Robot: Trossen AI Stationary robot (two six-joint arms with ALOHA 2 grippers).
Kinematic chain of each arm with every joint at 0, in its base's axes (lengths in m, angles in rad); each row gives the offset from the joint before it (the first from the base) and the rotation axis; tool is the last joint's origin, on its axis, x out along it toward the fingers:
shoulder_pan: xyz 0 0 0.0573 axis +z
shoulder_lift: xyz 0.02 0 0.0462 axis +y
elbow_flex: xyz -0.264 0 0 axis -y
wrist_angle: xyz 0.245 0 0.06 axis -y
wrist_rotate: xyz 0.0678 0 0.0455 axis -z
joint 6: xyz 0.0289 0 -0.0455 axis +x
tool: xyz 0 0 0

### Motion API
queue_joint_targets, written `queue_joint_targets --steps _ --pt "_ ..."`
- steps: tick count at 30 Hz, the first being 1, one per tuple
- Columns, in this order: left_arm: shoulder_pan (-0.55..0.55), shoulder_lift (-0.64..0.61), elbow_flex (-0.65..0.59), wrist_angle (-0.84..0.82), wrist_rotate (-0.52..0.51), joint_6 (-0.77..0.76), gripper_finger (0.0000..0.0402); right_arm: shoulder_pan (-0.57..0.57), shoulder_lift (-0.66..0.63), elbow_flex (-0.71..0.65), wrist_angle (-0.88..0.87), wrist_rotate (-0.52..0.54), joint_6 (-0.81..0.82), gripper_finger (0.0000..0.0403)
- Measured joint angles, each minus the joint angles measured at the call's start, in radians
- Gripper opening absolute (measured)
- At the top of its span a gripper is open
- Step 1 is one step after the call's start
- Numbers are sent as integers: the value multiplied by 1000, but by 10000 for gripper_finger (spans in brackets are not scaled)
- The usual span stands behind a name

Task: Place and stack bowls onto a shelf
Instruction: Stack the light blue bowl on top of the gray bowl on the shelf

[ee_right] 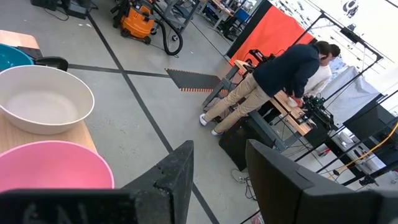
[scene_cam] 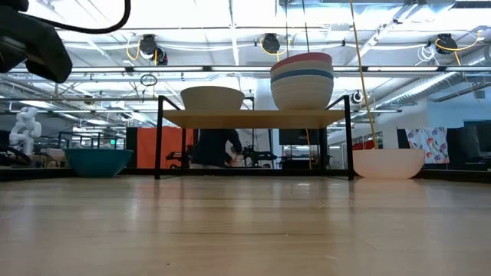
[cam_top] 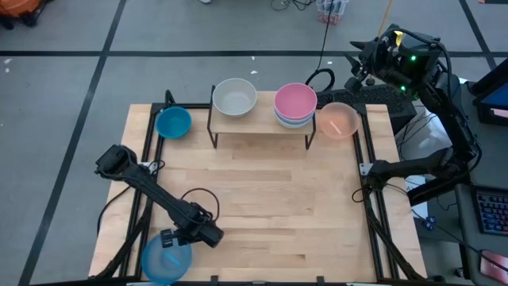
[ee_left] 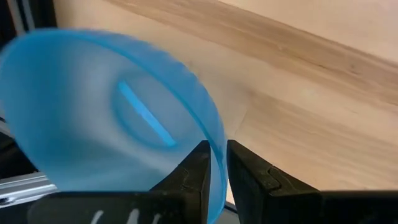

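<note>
Counter: a pale wooden plank counter (cam_top: pixel 262 206) framed by black rails, standing on a grey floor crossed by dark lines.
Room: beyond the counter, a workshop with ceiling lights, an orange partition, an orange vacuum and two people (ee_right: pixel 280 81) bent over a bench, well away from my arms.
Shelf: the small riser with a light wooden top and thin black legs (cam_top: pixel 262 121) stands at the far edge of the counter.
On the shelf: a grey-beige round plastic bowl (cam_top: pixel 234 97) at one end; at the other, a stack topped by a pink round plastic bowl (cam_top: pixel 295 102) (white and blue rims show beneath it in the low view).
Beside the shelf: a teal-blue round plastic bowl (cam_top: pixel 173 122) on the counter off one end, a peach round plastic bowl (cam_top: pixel 337 120) off the other.
My left pincer (ee_left: pixel 216 165): clamped on the rim of a light blue translucent plastic bowl (cam_top: pixel 167 259) at the near left corner of the counter, one finger inside the wall and one outside.
My right pincer (ee_right: pixel 219 171): raised behind the shelf's pink end, fingers apart, gripping nothing.
Hard to make out: the light blue bowl is blurred in my left wrist view; the number of bowls in the stack I cannot count for certain.
</note>
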Motion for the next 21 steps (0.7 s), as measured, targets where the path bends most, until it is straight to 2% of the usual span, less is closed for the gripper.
queue_joint_targets --steps 17,21 --pt "-33 71 0 55 -7 62 57 0 0 0 0 0 0 141" --pt "-46 66 0 55 -23 94 32 0 0 0 0 0 0 141"
